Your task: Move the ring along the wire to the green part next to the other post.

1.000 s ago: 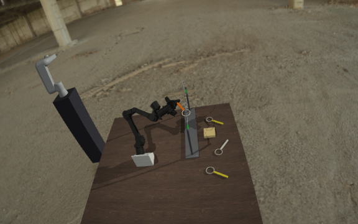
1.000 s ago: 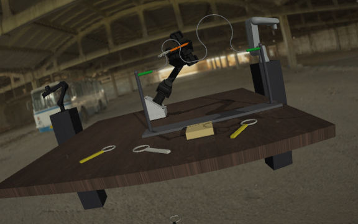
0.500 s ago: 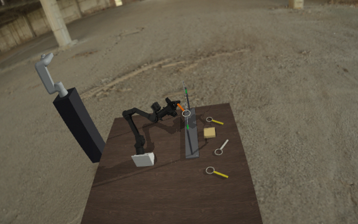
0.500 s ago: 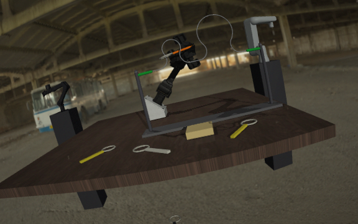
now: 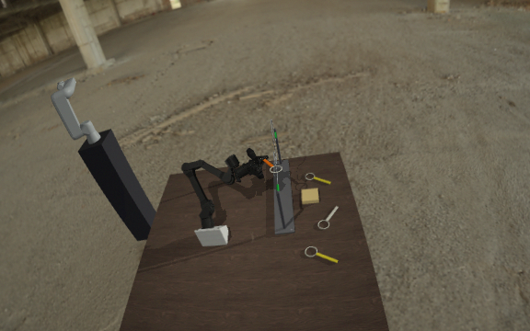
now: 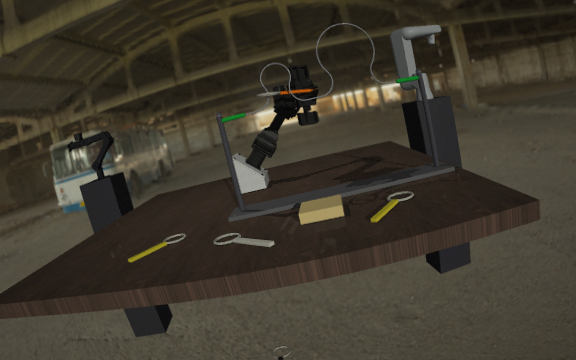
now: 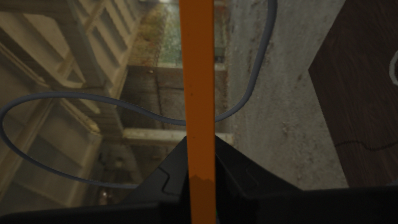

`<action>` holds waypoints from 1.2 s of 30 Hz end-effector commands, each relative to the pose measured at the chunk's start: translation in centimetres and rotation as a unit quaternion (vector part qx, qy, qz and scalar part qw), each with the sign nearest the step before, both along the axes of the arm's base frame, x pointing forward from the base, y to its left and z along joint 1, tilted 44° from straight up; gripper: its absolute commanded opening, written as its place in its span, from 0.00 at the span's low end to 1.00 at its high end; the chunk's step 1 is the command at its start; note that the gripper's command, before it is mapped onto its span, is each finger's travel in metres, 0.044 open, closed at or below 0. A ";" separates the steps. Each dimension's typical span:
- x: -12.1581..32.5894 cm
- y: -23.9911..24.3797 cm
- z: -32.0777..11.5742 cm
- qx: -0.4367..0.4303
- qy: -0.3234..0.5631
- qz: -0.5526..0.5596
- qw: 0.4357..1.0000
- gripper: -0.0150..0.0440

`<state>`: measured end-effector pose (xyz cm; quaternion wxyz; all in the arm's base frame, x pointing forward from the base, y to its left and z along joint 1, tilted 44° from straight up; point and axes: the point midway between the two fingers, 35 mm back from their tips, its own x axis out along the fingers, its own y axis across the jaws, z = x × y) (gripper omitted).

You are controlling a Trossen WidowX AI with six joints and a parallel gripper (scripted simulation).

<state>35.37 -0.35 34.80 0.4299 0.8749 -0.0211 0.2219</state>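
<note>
My gripper (image 5: 265, 160) (image 7: 200, 143) is shut on the orange handle (image 5: 269, 163) (image 6: 297, 91) (image 7: 200, 75). The ring (image 5: 276, 172) (image 6: 267, 94) is held up, nearly level, and shows almost edge-on in the exterior view. There it lies at the lower left side of the small loop of the grey wire (image 6: 344, 23) (image 7: 259, 60), above and right of the left green part (image 6: 233, 117) (image 5: 278, 188). The far green part (image 6: 407, 79) (image 5: 275, 134) is by the right post (image 6: 428, 127). The wire crosses near the handle; whether they touch, and the wire's passage through the ring, cannot be told surely.
The left post (image 6: 230, 162) and right post stand on a grey base (image 5: 285, 225). On the table in front lie a tan block (image 5: 310, 196) (image 6: 321, 210), two yellow-handled rings and one white-handled ring. The large wire loop rises between the gripper and the right post.
</note>
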 end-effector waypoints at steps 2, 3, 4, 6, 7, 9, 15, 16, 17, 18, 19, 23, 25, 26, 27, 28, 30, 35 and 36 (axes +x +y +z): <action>0.3 1.0 -1.8 -0.055 0.013 0.000 0.998 0.00; 0.3 1.2 -2.1 -0.067 0.014 0.000 0.998 0.00; 0.4 1.3 -2.5 -0.079 0.016 0.000 0.997 0.00; 0.4 1.7 -3.1 -0.103 0.020 0.000 0.995 0.00; 0.5 1.8 -3.4 -0.113 0.022 0.000 0.993 0.00; 0.5 2.1 -4.1 -0.135 0.026 0.000 0.991 0.00; 1.5 3.0 -5.8 -0.192 0.049 -0.032 0.980 0.00; 1.6 3.1 -6.3 -0.206 0.053 -0.036 0.976 0.00; 1.7 3.3 -6.7 -0.220 0.056 -0.039 0.973 0.00; 1.8 3.3 -7.1 -0.230 0.058 -0.040 0.971 0.00; 1.8 3.4 -7.4 -0.241 0.060 -0.040 0.968 0.00; 1.8 3.6 -9.0 -0.286 0.065 -0.042 0.955 0.00; 1.8 3.6 -9.6 -0.304 0.067 -0.042 0.949 0.00; 1.8 3.6 -9.9 -0.314 0.069 -0.043 0.946 0.00; 1.8 3.6 -10.3 -0.326 0.070 -0.043 0.942 0.00; 1.8 3.6 -10.7 -0.337 0.072 -0.043 0.938 0.00; 1.8 3.5 -11.4 -0.356 0.074 -0.043 0.931 0.00; 1.8 3.3 -13.2 -0.405 0.080 -0.044 0.910 0.00; 1.8 3.2 -13.5 -0.415 0.081 -0.045 0.905 0.00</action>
